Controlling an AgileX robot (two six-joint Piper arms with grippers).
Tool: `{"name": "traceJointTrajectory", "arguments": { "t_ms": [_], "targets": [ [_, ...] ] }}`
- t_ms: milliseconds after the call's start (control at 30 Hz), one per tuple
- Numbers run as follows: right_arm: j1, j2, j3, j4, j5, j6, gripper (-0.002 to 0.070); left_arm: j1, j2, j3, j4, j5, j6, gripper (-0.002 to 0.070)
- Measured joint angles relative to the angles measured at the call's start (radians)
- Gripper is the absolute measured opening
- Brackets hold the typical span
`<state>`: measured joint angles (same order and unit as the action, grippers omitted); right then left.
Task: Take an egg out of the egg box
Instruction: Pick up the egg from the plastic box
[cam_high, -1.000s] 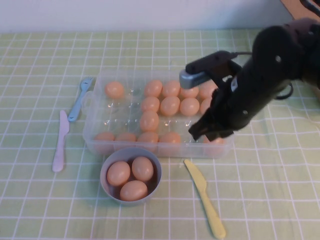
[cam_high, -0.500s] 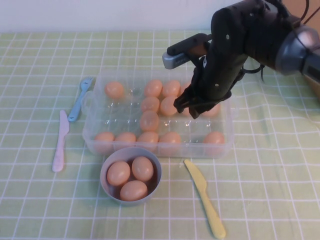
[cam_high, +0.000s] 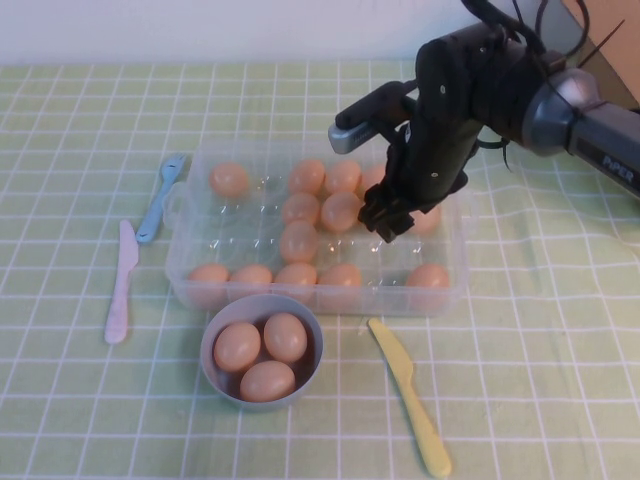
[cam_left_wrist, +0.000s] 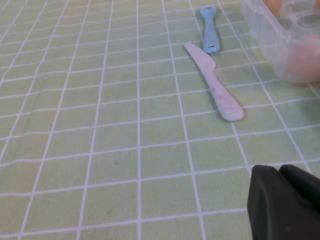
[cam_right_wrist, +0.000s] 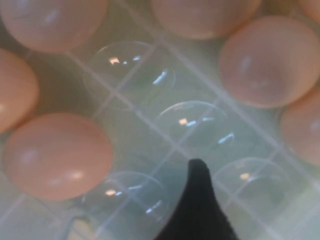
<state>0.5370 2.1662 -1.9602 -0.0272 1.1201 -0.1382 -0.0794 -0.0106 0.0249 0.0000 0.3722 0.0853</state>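
Note:
The clear egg box (cam_high: 182, 282) sits mid-table and holds several peach-orange eggs (cam_high: 340, 211). My right gripper (cam_high: 383, 222) hangs low over the box's right half, close to the eggs in the middle rows. In the right wrist view it is wide open and empty, one black finger showing above empty clear cups (cam_right_wrist: 190, 125), with eggs (cam_right_wrist: 57, 156) around them. My left gripper (cam_left_wrist: 280, 172) is shut and empty, low over the cloth left of the box (cam_left_wrist: 272, 40). It is out of the high view.
A grey-blue bowl (cam_high: 207, 350) with three eggs stands in front of the box. A yellow knife (cam_high: 410, 395) lies to the bowl's right. A lilac knife (cam_high: 120, 285) and a blue fork (cam_high: 160, 197) lie left of the box.
My right arm has swung from the box's front right corner back and left over the eggs in the middle of the box. The eggs and the bowl have not moved.

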Motion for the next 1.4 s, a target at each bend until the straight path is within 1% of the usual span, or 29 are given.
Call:
{"name": "traceJointTrajectory", "arguments": {
  "t_ms": [100,300,533,733,967,1400],
  "targets": [
    [0.000,0.012,-0.010,0.000,-0.021,-0.071,0.0459,0.000,0.000,0.000,0.000,0.000,0.000,-0.0003],
    [-0.007,0.014,-0.016,0.000,-0.068,-0.122,0.0459,0.000,0.000,0.000,0.000,0.000,0.000,-0.0003],
    [-0.008,0.014,-0.016,0.033,-0.140,-0.242,0.0459,0.000,0.000,0.000,0.000,0.000,0.000,-0.0003],
    [-0.009,0.027,-0.018,0.039,-0.189,-0.246,0.0459,0.000,0.000,0.000,0.000,0.000,0.000,-0.0003],
    [-0.028,0.072,-0.019,0.074,-0.193,-0.246,0.0459,0.000,0.000,0.000,0.000,0.000,0.000,-0.0003],
    [-0.030,0.114,-0.021,0.081,-0.247,-0.246,0.0459,0.000,0.000,0.000,0.000,0.000,0.000,-0.0003]
  ]
}}
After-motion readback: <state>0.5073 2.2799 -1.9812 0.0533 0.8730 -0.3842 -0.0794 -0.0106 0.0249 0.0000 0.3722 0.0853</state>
